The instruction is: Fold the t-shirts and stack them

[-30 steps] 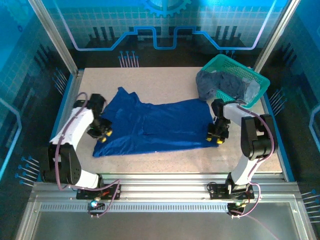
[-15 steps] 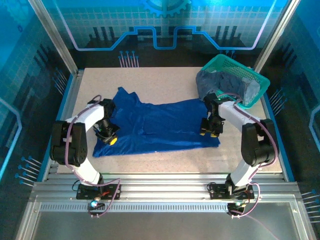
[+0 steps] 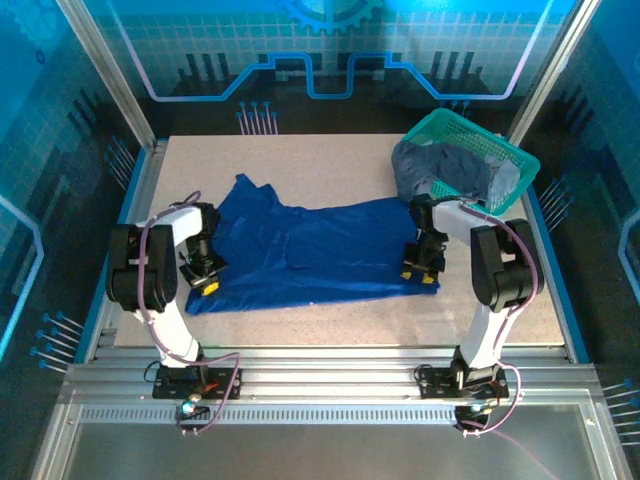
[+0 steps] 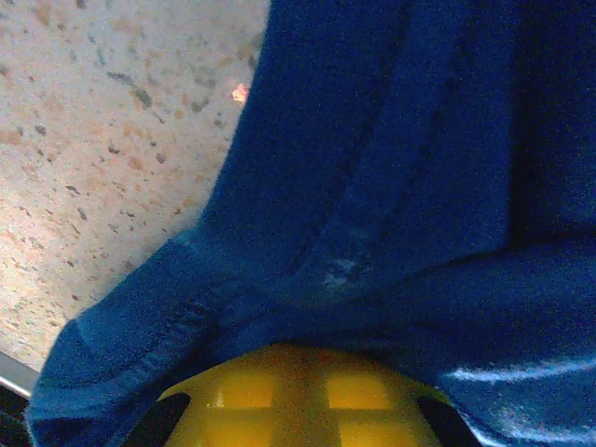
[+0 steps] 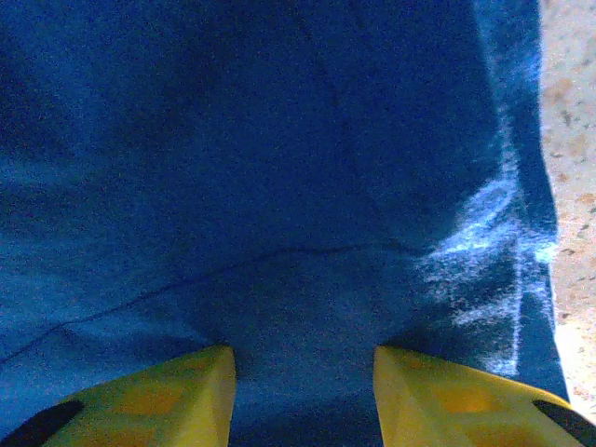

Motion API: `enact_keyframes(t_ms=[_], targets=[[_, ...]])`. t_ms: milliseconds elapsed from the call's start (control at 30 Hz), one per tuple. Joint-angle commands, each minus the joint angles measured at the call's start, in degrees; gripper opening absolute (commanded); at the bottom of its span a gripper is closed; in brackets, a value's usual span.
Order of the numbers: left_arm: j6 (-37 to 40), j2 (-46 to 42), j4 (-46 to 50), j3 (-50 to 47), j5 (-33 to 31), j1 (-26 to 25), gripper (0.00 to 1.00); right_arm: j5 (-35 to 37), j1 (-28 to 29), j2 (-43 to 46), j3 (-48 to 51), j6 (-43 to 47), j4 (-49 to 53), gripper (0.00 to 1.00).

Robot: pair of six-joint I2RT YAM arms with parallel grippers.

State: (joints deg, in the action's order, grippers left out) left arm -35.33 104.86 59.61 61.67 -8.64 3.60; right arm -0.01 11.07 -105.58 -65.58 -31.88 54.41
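At blue t-shirt (image 3: 320,250) left hem | left hand (image 4: 298,391) pinching it, fingertips buried | right hand (image 5: 303,372) spread astride it

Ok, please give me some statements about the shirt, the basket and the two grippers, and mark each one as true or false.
1. The blue t-shirt lies spread on the table. True.
2. The teal basket holds nothing. False: grey-blue clothes lie in it and hang over its rim.
3. The left gripper is shut on the t-shirt's left edge. True.
4. The right gripper is shut tight. False: its jaws stand apart over the t-shirt's right edge.
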Motion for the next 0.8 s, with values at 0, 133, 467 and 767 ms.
enact_keyframes(t_ms=[0, 133, 467, 767], targets=[[2.0, 1.6, -1.4, 0.2, -3.6, 0.4, 0.05, 1.1, -0.1, -0.7, 1.2, 0.1, 1.4, 0.45], [-2.3, -3.3, -0.9, -4.4, -5.1, 0.4, 0.07, 1.0, 0.8, 1.6, 3.7, -1.4, 2.8, 0.45], [-6.3, -10.7, -1.6, -8.6, -4.3, 10.2, 0.07, -5.9, 5.7, 8.4, 5.9, -5.5, 3.8, 0.47], [-4.0, -3.5, -8.4, 18.5, 0.0, 8.6, 0.34, 7.4, 3.1, 4.8, -13.4, -2.6, -1.6, 0.45]])
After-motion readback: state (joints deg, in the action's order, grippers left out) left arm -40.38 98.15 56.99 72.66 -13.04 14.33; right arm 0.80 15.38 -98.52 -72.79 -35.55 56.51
